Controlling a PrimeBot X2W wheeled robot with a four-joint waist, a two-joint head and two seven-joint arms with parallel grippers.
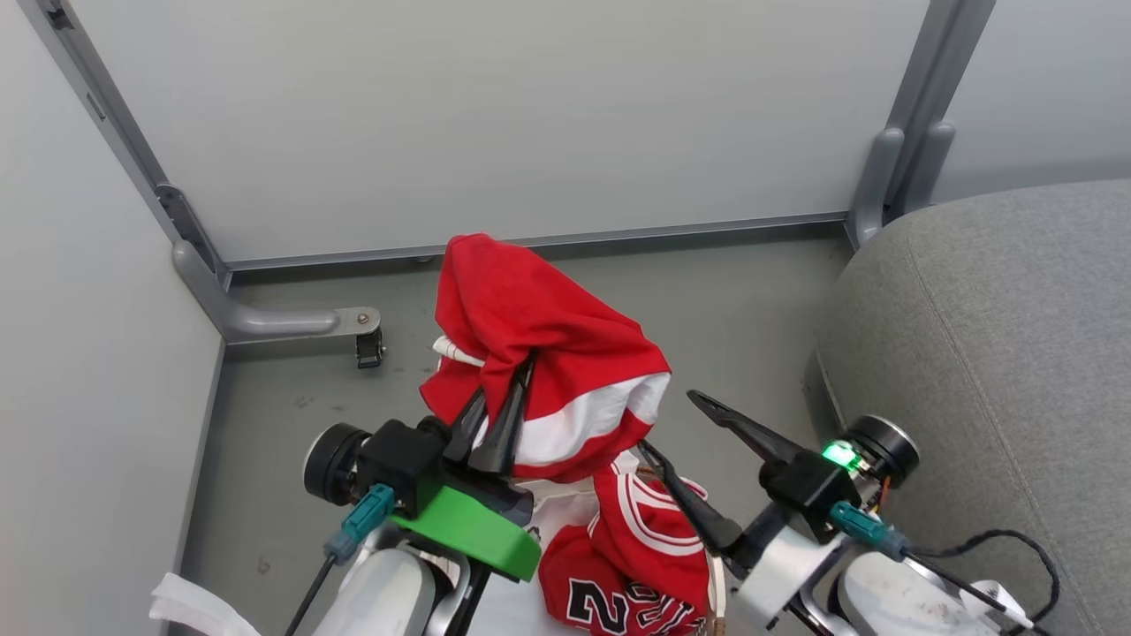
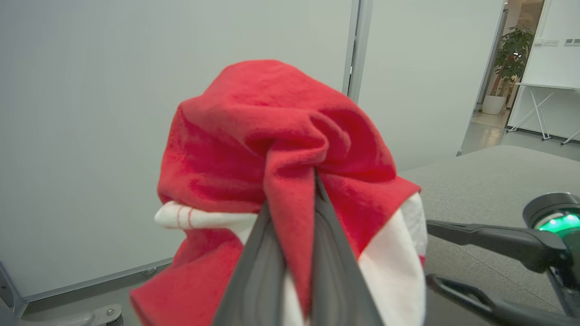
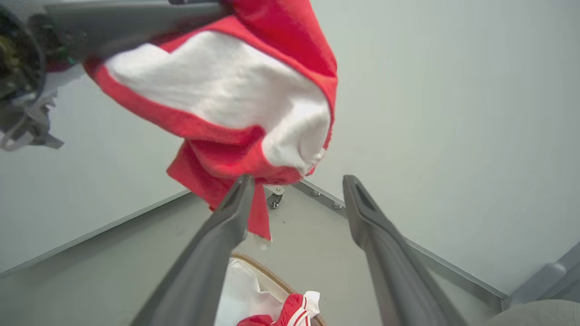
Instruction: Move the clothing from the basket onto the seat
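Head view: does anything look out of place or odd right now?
Nothing is spilled or damaged. The plain red garment hangs bunched over the shut left hand, held above the basket; the lettered jersey lies in the basket. The right hand is open and empty.

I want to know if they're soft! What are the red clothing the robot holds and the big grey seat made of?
The red garment looks like soft matte knit cloth: it bunches into folds where the left gripper pinches it. The grey seat looks like matte woven fabric over padding: speckled weave, rounded edges, a stitched seam. Its filling is hidden.
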